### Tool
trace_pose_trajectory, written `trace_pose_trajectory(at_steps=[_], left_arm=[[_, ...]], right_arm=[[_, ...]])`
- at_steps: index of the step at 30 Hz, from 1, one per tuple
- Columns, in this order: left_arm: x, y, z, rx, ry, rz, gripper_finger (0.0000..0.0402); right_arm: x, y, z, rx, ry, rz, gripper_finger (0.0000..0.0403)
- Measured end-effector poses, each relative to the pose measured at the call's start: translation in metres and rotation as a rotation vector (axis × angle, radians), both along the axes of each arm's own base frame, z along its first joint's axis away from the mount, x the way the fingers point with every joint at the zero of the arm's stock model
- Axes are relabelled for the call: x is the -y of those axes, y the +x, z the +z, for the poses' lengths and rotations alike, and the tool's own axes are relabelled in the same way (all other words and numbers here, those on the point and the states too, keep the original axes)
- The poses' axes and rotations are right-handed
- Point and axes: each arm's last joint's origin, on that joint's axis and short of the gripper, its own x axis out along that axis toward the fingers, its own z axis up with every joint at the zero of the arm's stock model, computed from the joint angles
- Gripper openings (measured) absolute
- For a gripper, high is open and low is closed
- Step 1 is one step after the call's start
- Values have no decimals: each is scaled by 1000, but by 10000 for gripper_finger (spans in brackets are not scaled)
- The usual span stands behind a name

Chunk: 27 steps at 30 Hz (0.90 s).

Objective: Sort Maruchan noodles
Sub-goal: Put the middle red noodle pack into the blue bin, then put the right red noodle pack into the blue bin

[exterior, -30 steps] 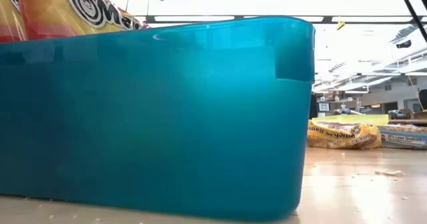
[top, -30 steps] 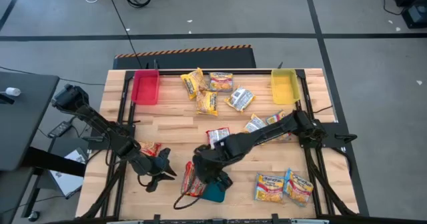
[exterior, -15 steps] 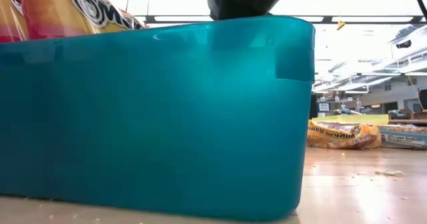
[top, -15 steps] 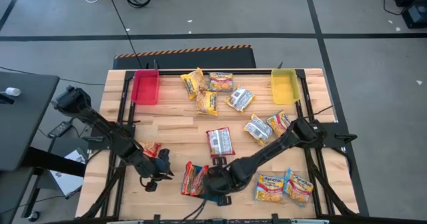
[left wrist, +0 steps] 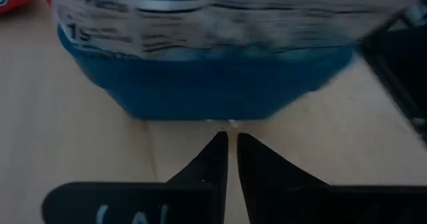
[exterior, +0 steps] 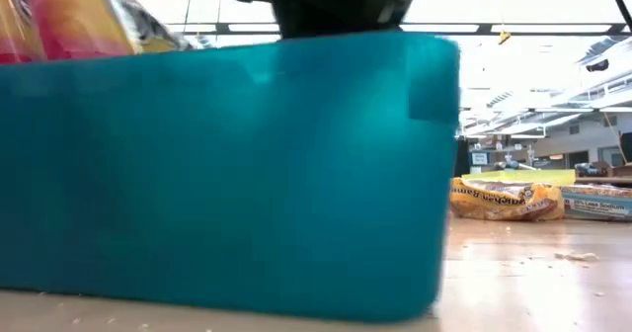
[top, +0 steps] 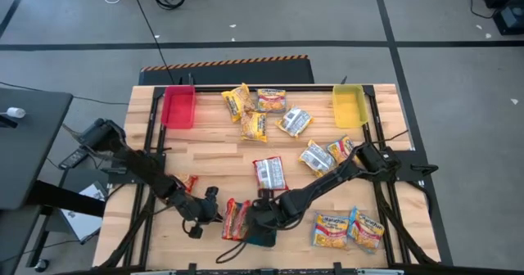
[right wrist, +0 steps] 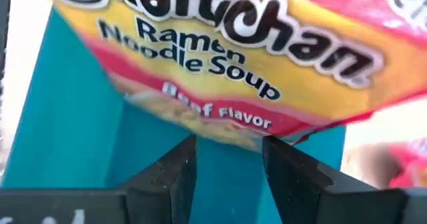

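Twelve or so noodle packets (top: pixel 271 100) showed, counting loosely: four ahead between the red bin (top: pixel 178 107) and yellow bin (top: pixel 348 105), three mid-table, two off to my right, one by my left arm, and the rest at the teal bin (right wrist: pixel 80 117). My right gripper (right wrist: pixel 227 144) stood open and empty. The beef packet (right wrist: pixel 220 57) lay just past its tips, long axis crosswise, over that bin. My left gripper (left wrist: pixel 230 139), nearly closed on nothing, sat to the left of the teal bin.
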Motion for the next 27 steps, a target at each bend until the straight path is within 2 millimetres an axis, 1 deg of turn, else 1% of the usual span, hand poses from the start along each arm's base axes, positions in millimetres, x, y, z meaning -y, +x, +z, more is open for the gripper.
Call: trace_pose_trajectory(at_steps=[4, 8, 11, 13, 16, 18, 20, 23, 27], left_arm=[[2, 9, -3, 9, -3, 10, 30], [5, 11, -1, 27, 7, -13, 29], [5, 10, 1, 24, 8, -13, 29], [4, 9, 1, -5, 5, -20, 29], [1, 4, 2, -62, 6, -15, 29], [-1, 1, 5, -89, -6, -9, 29], [-1, -2, 10, -106, -34, -7, 29], [2, -8, 18, -105, -70, -13, 29], [8, -17, 28, -95, -113, -30, 29]], right_arm=[[8, 12, 4, 86, -9, 43, 173], [12, 17, 11, 105, -21, 80, 173], [12, 16, 16, 80, -24, 99, 173], [12, 15, 25, 61, -25, 105, 173], [13, 10, 43, 21, -54, 89, 173], [17, 7, 51, -6, -99, 25, 173], [25, 4, 53, -29, -164, -77, 173], [42, 7, 55, 5, -215, -294, 175], [67, 13, 53, 4, -203, -444, 189]])
